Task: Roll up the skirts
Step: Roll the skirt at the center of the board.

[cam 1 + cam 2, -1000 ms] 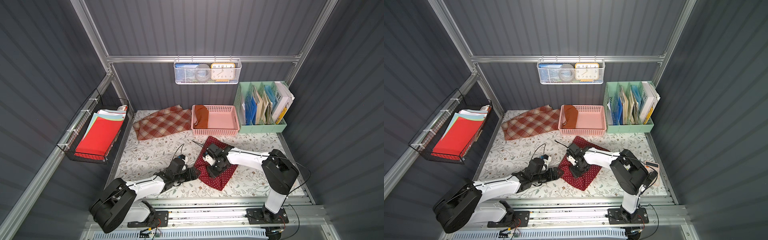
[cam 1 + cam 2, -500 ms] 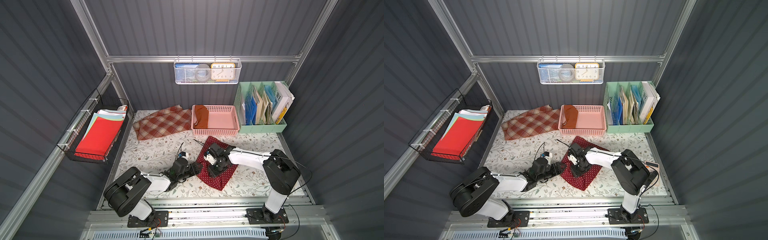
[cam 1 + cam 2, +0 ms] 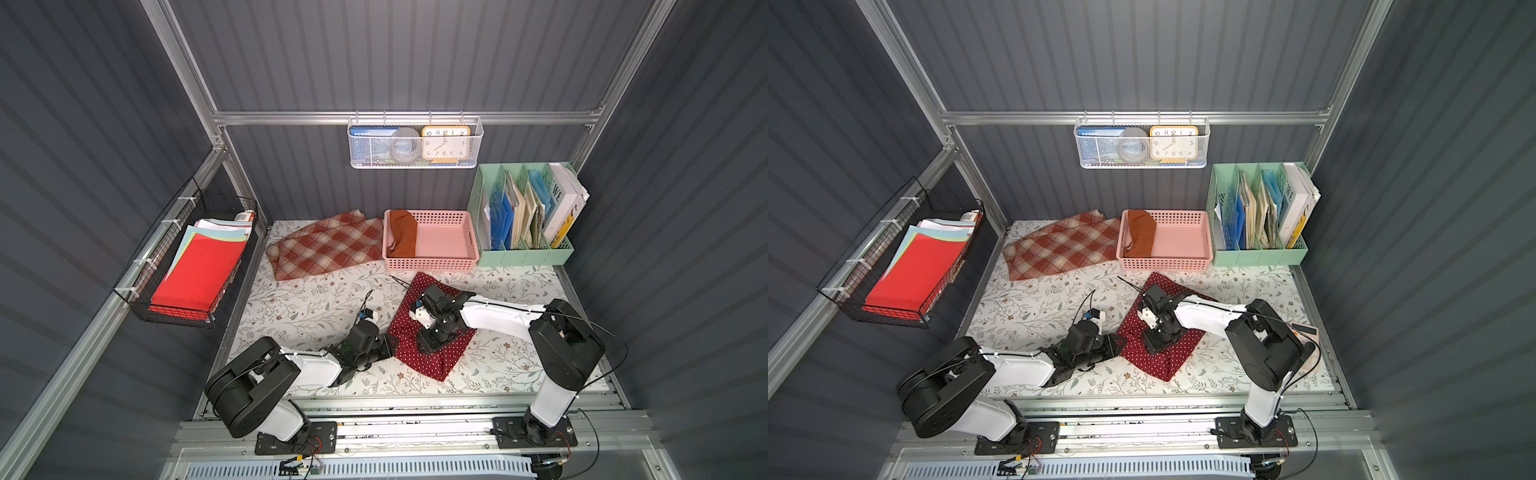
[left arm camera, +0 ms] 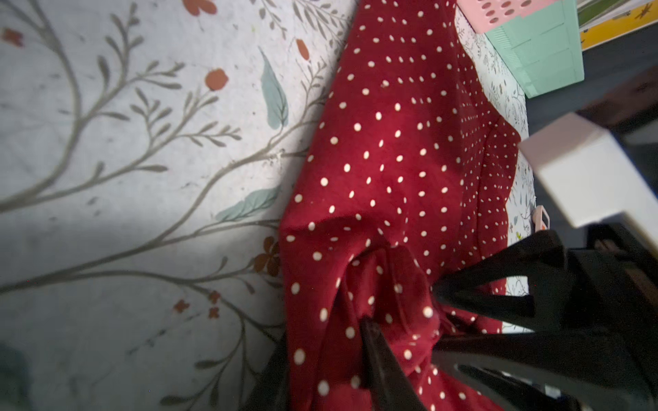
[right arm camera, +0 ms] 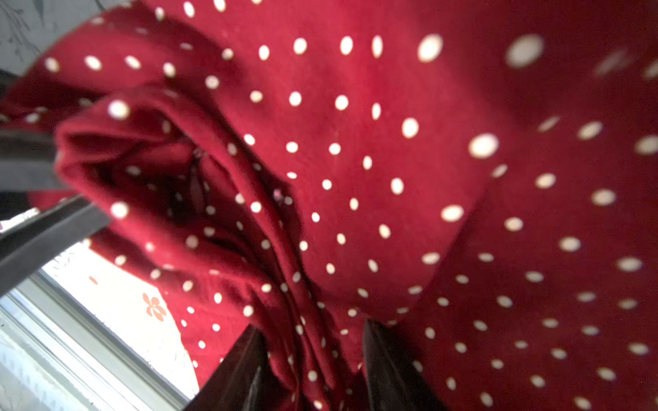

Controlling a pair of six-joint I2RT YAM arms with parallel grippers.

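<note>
My left claw (image 3: 385, 345) is pinched on the polka-dot skirt (image 3: 446, 360), with the skirt's edge bunched between its fingers (image 4: 378, 356). Just to its right, my right claw (image 3: 429, 345) stands part open around a thick fold of the same skirt, which lies spread beneath and beyond both claws. I judge I should lift both claws level and turn them over together, or the roll will skew.

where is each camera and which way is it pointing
Top views: high at the front, looking down at the table; left arm and right arm show whole.
Left wrist: low over the table, facing the dotted skirt; left gripper pinches it.
Right wrist: close above the skirt; right gripper stands part open around a fold.
Shared by both wrists: that skirt.
</note>
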